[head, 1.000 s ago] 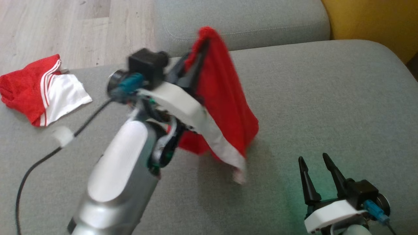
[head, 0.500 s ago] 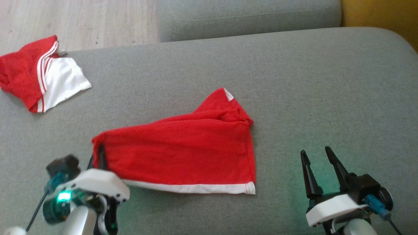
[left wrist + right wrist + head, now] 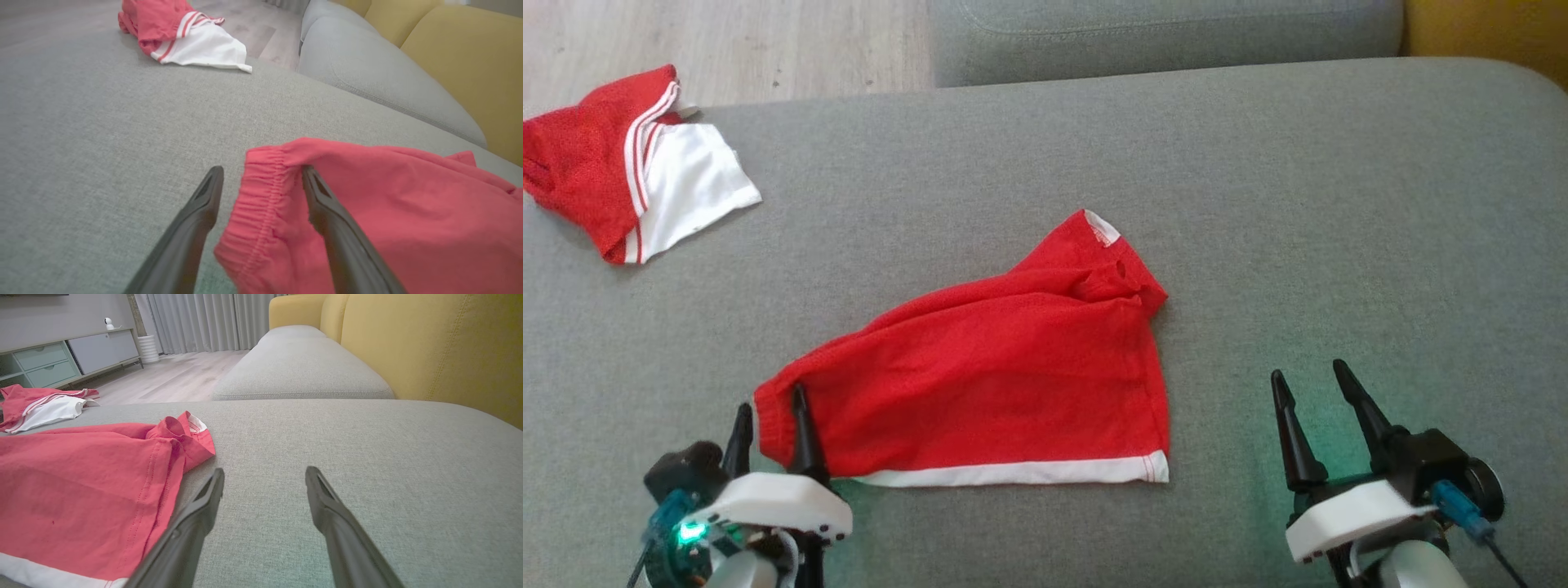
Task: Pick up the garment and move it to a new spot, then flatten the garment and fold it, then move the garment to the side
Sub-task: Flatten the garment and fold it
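Grey cushion [image 3: 1258, 204]; left gripper [image 3: 769, 398] spread, seemingly straddling red shorts [image 3: 1013, 384]; right gripper [image 3: 1307, 370] spread.

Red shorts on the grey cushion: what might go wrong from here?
1. The left fingers stand open astride the elastic waistband of the red shorts. If they pull away carelessly, one could snag the band and drag the cloth into wrinkles.
2. The far corner lies bunched and turned over. Folding before it is smoothed would probably trap that crease.
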{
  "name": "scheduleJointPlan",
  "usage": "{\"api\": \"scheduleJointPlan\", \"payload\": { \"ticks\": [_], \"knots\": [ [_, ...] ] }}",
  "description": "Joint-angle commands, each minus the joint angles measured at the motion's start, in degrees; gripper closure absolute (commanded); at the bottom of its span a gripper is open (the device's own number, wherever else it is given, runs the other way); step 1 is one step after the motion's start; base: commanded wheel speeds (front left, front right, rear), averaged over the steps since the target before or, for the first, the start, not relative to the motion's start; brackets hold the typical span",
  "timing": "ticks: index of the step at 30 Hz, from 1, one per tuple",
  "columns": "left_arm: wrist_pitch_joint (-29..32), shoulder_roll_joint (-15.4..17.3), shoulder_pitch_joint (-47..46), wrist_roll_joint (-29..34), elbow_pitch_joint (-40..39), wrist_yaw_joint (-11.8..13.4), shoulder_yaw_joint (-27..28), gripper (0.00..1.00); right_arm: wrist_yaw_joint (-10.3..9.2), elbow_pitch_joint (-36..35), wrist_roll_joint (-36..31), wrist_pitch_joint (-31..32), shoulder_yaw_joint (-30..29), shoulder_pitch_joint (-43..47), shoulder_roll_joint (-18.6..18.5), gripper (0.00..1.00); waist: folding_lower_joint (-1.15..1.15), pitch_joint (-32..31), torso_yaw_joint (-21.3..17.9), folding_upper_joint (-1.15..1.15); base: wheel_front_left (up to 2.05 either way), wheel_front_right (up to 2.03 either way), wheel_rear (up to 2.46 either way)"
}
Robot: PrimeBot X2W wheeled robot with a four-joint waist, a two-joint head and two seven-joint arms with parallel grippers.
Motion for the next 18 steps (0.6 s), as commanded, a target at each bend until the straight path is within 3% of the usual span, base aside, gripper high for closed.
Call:
{"api": "scheduleJointPlan", "payload": {
  "ticks": [1, 8, 18],
  "knots": [
    [-1.7, 1.5, -2.4, 0.7, -1.2, -0.5, 1.5, 0.0, -0.04, -1.4, -0.2, -0.6, 1.3, -2.4, -0.3, 0.0, -0.01, -0.5, 0.2, 0.0, 0.0, 0.0, 0.0],
    [-4.8, 3.0, -1.0, 2.9, -2.9, -1.6, 0.1, 0.0, -0.04, -0.4, 0.4, -0.6, 2.6, -2.4, -0.3, 0.0, -0.01, -2.7, 1.5, 0.0, 0.0, 0.0, 0.0],
    [-5.8, 3.1, 3.0, 6.3, -10.9, -0.2, -3.1, 0.0, -0.04, 4.3, 0.8, -0.1, 6.1, -5.9, -0.3, 0.0, -0.01, -4.7, 6.8, 0.0, 0.0, 0.0, 0.0]
  ]
}}
